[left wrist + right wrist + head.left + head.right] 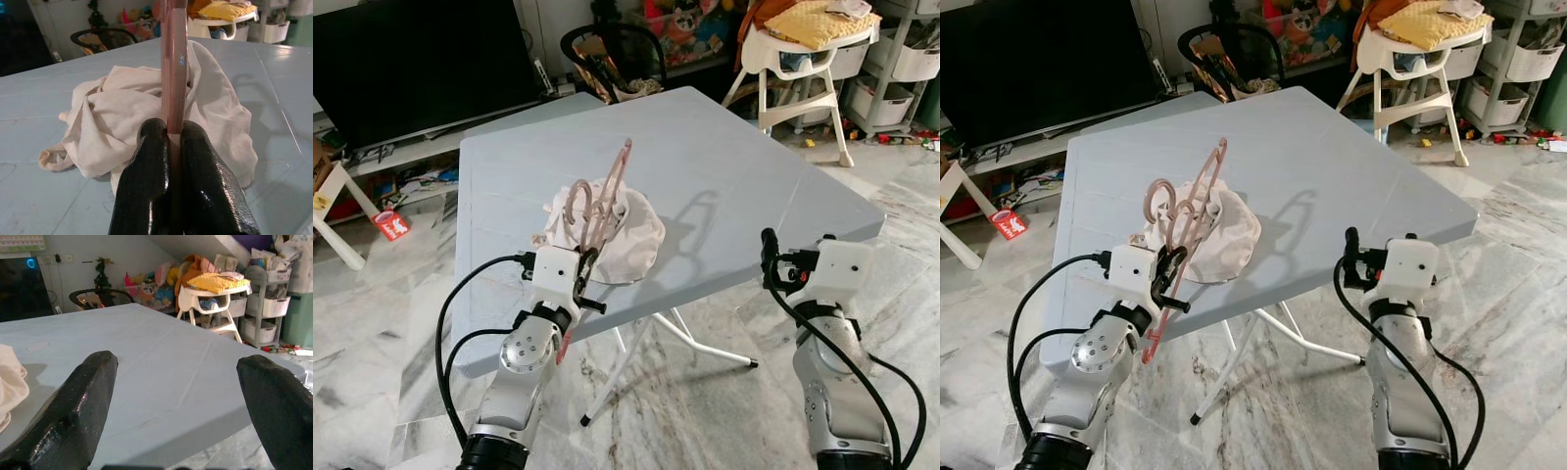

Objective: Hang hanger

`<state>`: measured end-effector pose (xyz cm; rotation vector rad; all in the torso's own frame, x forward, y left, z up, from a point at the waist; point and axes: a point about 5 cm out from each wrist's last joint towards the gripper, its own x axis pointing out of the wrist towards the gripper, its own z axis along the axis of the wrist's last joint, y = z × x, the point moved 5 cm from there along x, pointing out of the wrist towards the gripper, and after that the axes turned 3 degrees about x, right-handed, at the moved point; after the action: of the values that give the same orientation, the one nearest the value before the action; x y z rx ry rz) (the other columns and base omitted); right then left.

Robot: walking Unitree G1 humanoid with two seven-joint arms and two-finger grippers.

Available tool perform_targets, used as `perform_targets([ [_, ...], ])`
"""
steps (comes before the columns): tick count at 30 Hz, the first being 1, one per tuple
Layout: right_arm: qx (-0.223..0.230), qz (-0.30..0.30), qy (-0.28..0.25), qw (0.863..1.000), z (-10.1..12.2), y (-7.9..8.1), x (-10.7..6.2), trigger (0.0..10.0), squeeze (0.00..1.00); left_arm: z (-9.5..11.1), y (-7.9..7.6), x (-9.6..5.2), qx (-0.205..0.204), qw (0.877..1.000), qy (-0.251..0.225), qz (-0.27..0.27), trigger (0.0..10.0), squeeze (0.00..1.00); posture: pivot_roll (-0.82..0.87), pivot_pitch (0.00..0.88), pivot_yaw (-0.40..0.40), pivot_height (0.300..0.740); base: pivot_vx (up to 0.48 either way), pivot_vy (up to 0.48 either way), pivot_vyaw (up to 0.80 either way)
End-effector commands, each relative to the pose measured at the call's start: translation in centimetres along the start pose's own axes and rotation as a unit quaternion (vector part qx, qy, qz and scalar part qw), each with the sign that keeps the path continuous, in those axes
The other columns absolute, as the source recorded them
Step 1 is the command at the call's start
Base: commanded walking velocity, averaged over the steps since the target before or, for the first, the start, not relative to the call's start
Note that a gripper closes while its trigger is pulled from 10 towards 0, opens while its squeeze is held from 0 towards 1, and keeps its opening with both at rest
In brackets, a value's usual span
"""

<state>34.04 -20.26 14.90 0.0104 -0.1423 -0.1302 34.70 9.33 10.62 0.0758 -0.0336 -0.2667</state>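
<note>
Closest to the head camera, the left gripper (584, 269) sits at the near edge of the tabletop (734, 176), its two black fingers (151, 166) pressed together on the pink hanger (607, 201), pinching a thin bar of it edge-on. From that grip the hanger's long axis rises steeply and tilts away toward the far side of the table, with its curved hook (576, 196) up beside the frame and one end dropping below the fingers past the table edge. Just behind the gripper, touching the hanger, a crumpled white cloth (631, 240) lies in a heap near the near edge of the tabletop. At the near right corner, the right gripper (1349, 257) hovers just off the table edge with its jaws spread wide and nothing between them. Beyond the far edge stand a dark television (411, 64) and a white high chair (803, 59).
</note>
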Motion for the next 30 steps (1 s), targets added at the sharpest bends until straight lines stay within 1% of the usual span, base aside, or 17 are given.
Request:
perform_targets([
  [1,-0.002,0.008,0.002,1.000,0.1,0.6,-0.2,10.0,0.00,-0.4,0.9,-0.3,0.008,1.000,0.005,0.019,10.0,0.00,-0.19,0.000,0.120,0.740,0.000,0.000,0.00],
  [3,-0.002,0.010,0.003,1.000,0.1,0.7,-0.2,10.0,0.00,-0.2,1.0,-0.3,0.003,1.000,0.000,0.024,10.0,0.00,-0.19,0.000,0.119,0.740,0.000,0.000,0.00],
  [5,-0.001,0.016,0.003,1.000,0.1,1.1,-0.2,10.0,0.00,0.2,1.2,-0.3,0.007,1.000,-0.006,0.028,10.0,0.00,-0.18,0.000,0.117,0.740,0.000,0.000,0.00],
  [7,-0.001,0.029,0.009,1.000,-0.1,1.7,-0.2,10.0,0.00,0.0,1.4,-0.4,0.010,0.999,-0.005,0.033,10.0,0.00,-0.18,0.000,0.109,0.740,0.000,0.000,0.00],
  [14,0.004,0.044,0.011,0.999,0.1,2.6,0.2,10.0,0.00,-0.3,1.6,-0.7,0.007,0.999,-0.001,0.043,10.0,0.00,-0.16,0.000,0.096,0.740,0.000,0.000,0.00],
  [20,0.005,0.043,0.010,0.999,0.2,2.6,0.6,10.0,0.00,-0.2,1.6,-0.7,0.007,0.999,-0.003,0.045,10.0,0.00,-0.15,0.000,0.097,0.740,0.000,0.000,0.00],
  [28,0.008,0.040,0.012,0.999,0.0,2.6,0.6,10.0,0.00,0.1,1.9,-0.5,0.009,0.999,-0.005,0.045,10.0,0.00,-0.15,0.000,0.103,0.740,0.000,0.000,0.00],
  [30,0.013,0.040,0.014,0.999,-0.1,2.7,0.6,10.0,0.00,0.2,1.7,-0.4,0.004,0.999,-0.006,0.037,10.0,0.00,-0.15,0.000,0.102,0.740,0.000,0.000,0.00],
])
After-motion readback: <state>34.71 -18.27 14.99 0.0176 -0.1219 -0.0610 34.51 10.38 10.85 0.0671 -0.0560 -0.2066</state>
